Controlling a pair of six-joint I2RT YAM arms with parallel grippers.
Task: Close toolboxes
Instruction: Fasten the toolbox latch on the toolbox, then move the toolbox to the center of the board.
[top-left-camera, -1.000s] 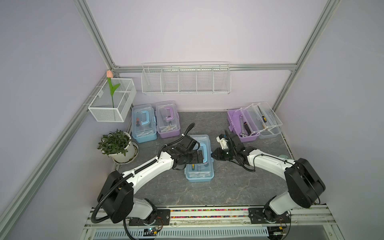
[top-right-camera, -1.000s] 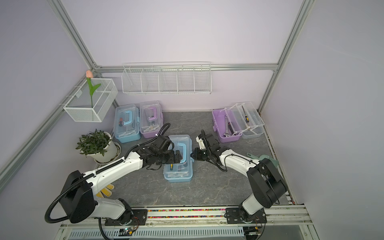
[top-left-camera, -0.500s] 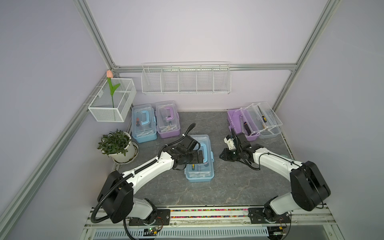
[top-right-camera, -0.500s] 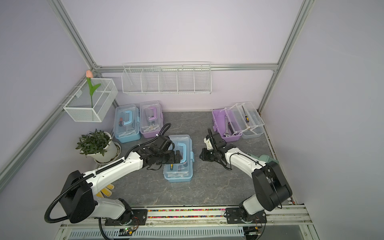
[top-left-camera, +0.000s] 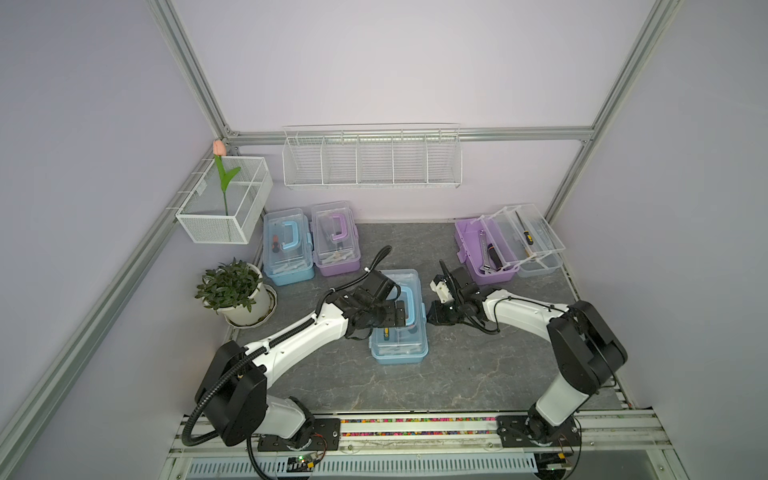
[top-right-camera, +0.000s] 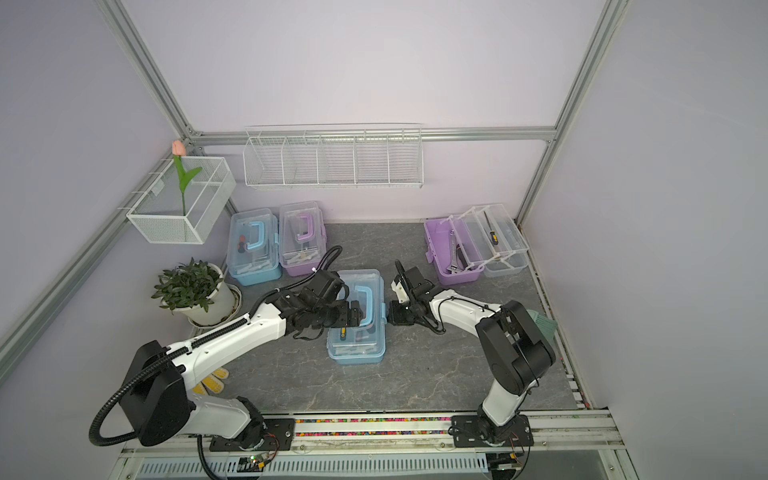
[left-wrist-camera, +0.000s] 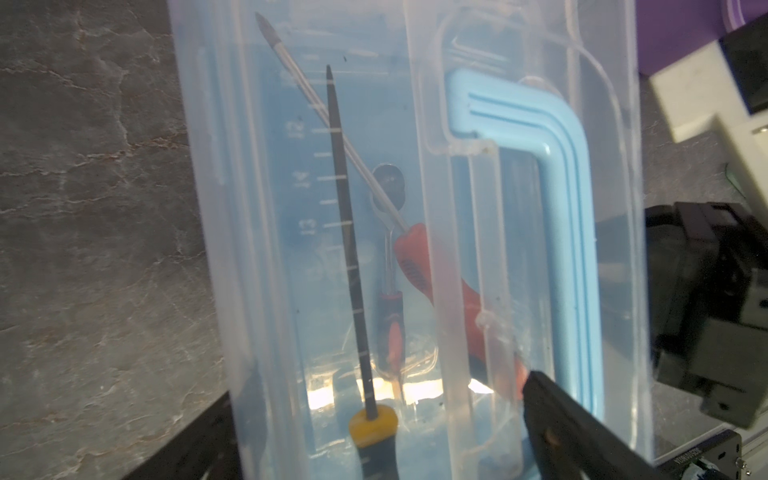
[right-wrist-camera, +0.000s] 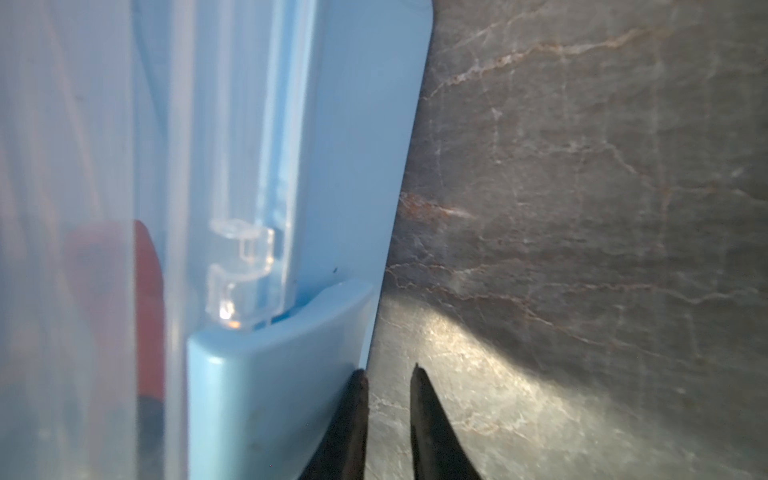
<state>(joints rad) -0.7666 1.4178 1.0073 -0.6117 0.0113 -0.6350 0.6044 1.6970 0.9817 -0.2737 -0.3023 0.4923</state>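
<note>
Robot test cell, lab type: plain lilac walls (top-left-camera: 374, 62) boxed in aluminium framing (top-left-camera: 519, 134), left arm (top-left-camera: 299, 336) and right arm (top-left-camera: 523, 311) sit mounted on a rail (top-left-camera: 415, 428) along the worktop's (top-left-camera: 457, 374) front edge, few props: wire basket (top-left-camera: 372, 166), potted plant (top-left-camera: 230, 286), single tulip (top-left-camera: 219, 147).
</note>
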